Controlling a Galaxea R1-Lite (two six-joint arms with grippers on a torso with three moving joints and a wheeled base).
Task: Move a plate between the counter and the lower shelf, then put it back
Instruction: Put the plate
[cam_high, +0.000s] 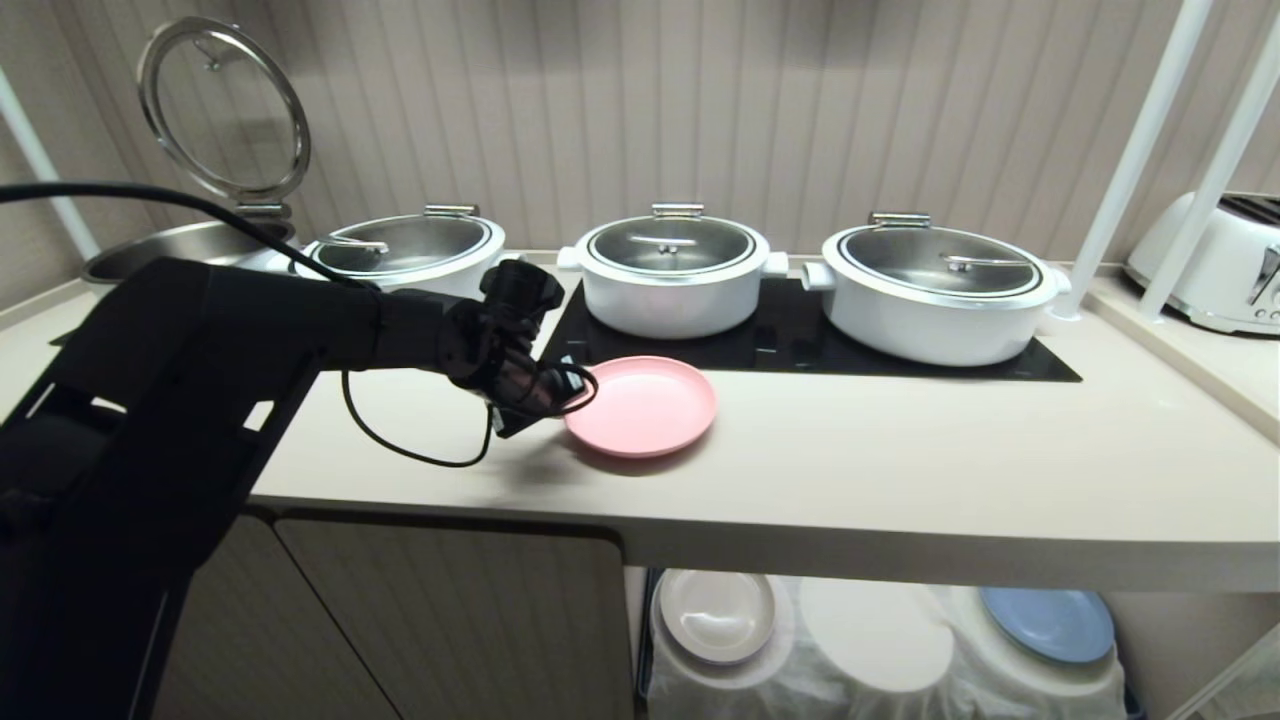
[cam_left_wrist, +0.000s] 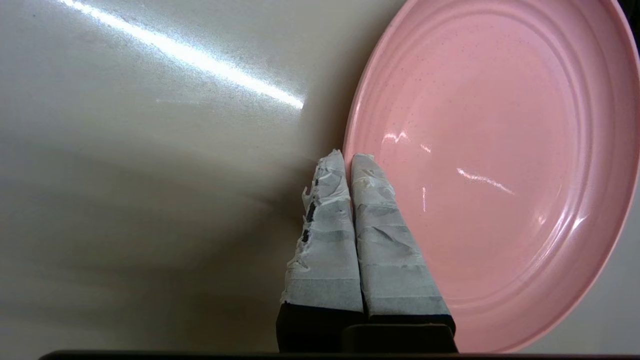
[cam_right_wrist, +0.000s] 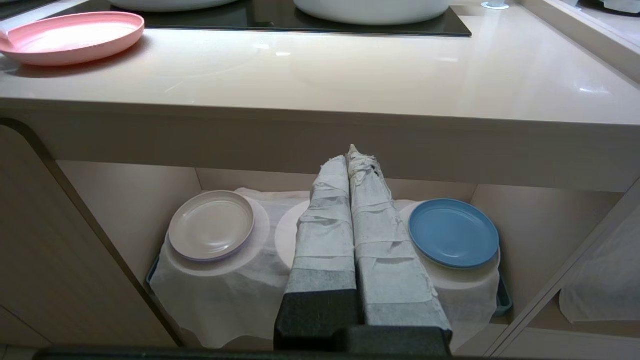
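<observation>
Ribbed beige wall panelling backs the long pale-beige glossy counter (cam_high: 900, 470), and from the head camera three white lidded pots (cam_high: 672, 275) sit on its inset black glass hob panel (cam_high: 800, 345), with a white toaster (cam_high: 1215, 265) off to the right. Front and centre lies the round pastel-pink plastic plate (cam_high: 645, 405), flat on the worktop, and the black left gripper (cam_high: 550, 390) is right at its near-left rim. Down below, the lit lower shelf (cam_high: 1140, 630) shows a cream-beige plate (cam_high: 717, 614) and a blue plate (cam_high: 1047, 623) on cloth mounds, the middle mound bare. Over to the left wrist camera: the tape-wrapped fingers (cam_left_wrist: 380, 240) are closed with the pink rim between them, one overlapping the plate. The danger, as I read it: the closed jaws have the rim pinched between them, and a nudge could simply slide this light plate away across the smooth top towards the hob. They already straddle that low rim. Right wrist camera now: the right gripper (cam_right_wrist: 352, 165) hangs parked in front of and above the counter edge, fingers together and empty, facing the white wrinkled cloth (cam_right_wrist: 225, 285) of the shelf.
</observation>
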